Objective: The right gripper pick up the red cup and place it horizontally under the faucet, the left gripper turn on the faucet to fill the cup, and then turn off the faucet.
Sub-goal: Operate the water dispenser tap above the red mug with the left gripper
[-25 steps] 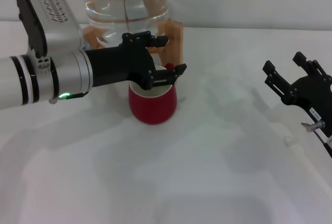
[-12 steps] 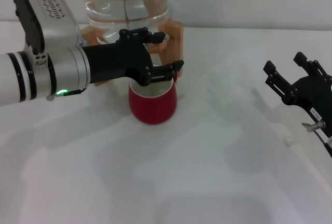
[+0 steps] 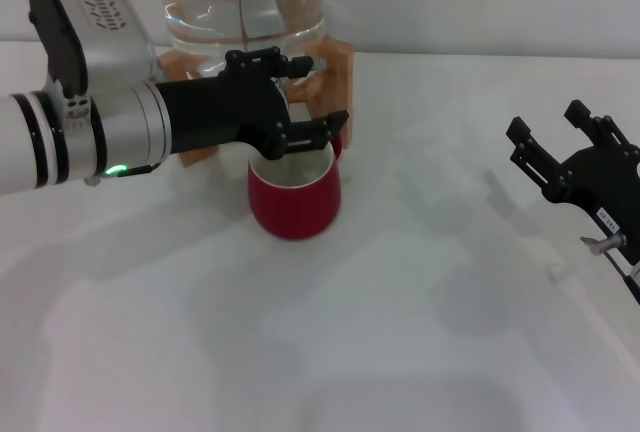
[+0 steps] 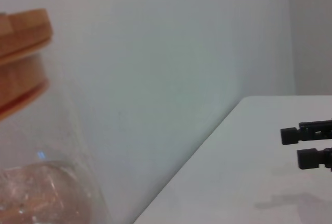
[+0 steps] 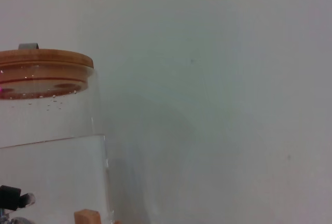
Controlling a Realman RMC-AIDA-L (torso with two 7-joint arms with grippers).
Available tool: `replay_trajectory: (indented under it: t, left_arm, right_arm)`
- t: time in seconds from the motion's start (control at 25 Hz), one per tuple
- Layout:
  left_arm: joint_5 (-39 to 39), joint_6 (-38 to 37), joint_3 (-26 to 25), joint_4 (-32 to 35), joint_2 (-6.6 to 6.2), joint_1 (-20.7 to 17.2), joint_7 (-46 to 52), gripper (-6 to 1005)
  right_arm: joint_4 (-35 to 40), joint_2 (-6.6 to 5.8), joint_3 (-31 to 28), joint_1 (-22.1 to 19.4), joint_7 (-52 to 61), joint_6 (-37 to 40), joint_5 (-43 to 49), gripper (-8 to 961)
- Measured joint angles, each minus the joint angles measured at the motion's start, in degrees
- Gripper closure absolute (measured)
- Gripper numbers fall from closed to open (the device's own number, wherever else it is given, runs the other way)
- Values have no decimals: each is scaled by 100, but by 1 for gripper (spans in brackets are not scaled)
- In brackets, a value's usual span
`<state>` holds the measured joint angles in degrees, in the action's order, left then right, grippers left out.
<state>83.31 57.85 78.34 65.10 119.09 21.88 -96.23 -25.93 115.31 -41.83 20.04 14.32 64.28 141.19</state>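
Biggest worry from here is the left gripper (image 3: 300, 102) knocking the red cup (image 3: 294, 195). Its lower finger (image 3: 322, 131) hangs right over the cup's rim in the head view, so if I swing down or sideways while working the lever I could tip the cup or shove it out from under the spout. The other risk is timing: I can't see the faucet at all, the claw covers it, so I can't tell whether water is running or how full the cup is. Leave the tap on too long and it spills onto the white table (image 3: 420, 312).

The cup stands upright on the table, just in front of the wooden stand (image 3: 335, 67) that carries the glass water jar (image 3: 243, 7), right below my left claw. I can see a bit of cream inside but no clear water level.

Left gripper: fingers spread apart, one reaching toward the stand near the jar's base, the other lower and just over the cup. It looks like it's bracketing the tap, but I can't tell if it's actually touching the lever. It isn't holding anything I can make out.

The right gripper (image 3: 565, 157) is parked well off to the right, above the table, fingers apart and empty.
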Motion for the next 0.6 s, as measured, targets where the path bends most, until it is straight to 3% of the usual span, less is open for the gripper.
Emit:
replay_trajectory:
  t: [0.6]
  left_arm:
    - [-106,-59,-47,-15,0,110,-1,243]
  right_arm:
    - [0,0,0,7,8,24,5,145]
